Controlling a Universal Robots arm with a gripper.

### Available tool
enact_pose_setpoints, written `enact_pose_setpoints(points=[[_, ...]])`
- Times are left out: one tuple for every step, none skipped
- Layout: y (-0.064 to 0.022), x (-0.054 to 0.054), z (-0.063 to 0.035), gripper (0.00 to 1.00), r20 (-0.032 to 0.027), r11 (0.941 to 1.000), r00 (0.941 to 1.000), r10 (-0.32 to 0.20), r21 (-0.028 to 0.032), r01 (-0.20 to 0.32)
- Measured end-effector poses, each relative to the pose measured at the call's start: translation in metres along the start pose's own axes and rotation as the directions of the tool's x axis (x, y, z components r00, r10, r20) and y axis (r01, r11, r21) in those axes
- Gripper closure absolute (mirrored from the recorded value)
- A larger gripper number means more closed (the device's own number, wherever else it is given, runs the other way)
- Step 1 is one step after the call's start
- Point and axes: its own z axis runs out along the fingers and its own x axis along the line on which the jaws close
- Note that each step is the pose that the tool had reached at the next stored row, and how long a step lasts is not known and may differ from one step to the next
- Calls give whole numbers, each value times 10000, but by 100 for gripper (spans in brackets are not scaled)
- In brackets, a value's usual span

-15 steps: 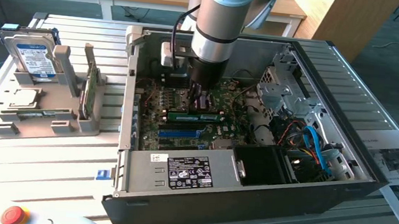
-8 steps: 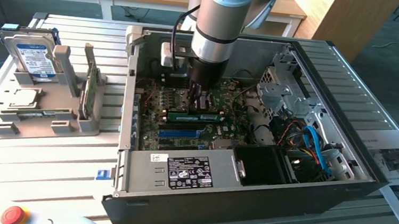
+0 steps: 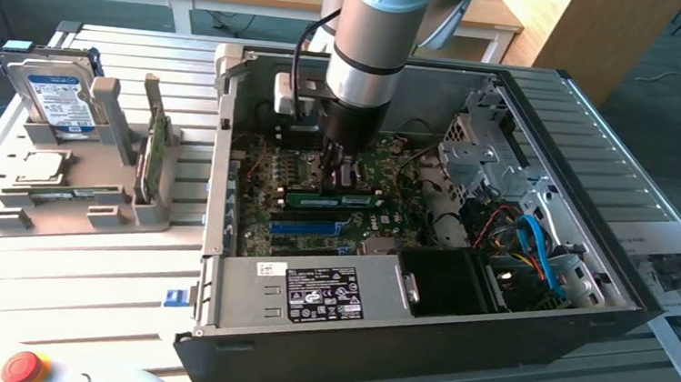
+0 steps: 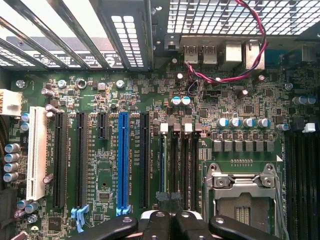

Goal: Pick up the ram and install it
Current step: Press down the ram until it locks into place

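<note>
ram [image 3: 337, 199] lies lengthwise in its motherboard [image 4: 100, 150] slot under the clenched gripper [image 4: 169, 218].

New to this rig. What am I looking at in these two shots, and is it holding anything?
The grey-and-silver tube is a robot arm with a black two-fingered end effector reaching into an open black desktop computer case that lies on a white slatted table.

The exterior view comes from a camera off the arm. The wrist view comes from a camera on the arm, looking down past the fingers at the green motherboard.

The end effector is shut, and its tips are at the long, thin green ram stick over the motherboard's slots. It isn't holding the stick; at most it presses on it.

On the exterior view's left, a grey plastic holder carries spare parts, including a silver hard drive with a blue-white label.
</note>
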Motion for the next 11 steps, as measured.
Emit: enact_pose_setpoints(points=[[1, 0, 1, 89, -1, 10000, 10000, 1, -1, -1], [1, 0, 2, 89, 0, 10000, 10000, 0, 0, 0], [1, 0, 3, 89, 0, 10000, 10000, 1, 0, -1], [2, 0, 4, 89, 0, 10000, 10000, 0, 0, 0], [2, 0, 5, 89, 0, 10000, 10000, 1, 0, -1], [2, 0, 6, 89, 0, 10000, 10000, 0, -1, 0], [2, 0, 6, 89, 0, 10000, 10000, 0, 0, 0], [3, 0, 7, 89, -1, 10000, 10000, 0, 0, 0], [3, 0, 8, 89, 0, 10000, 10000, 0, 0, 0], [4, 0, 9, 89, 0, 10000, 10000, 0, 0, 0], [4, 0, 10, 89, -1, 10000, 10000, 0, 0, 0]])
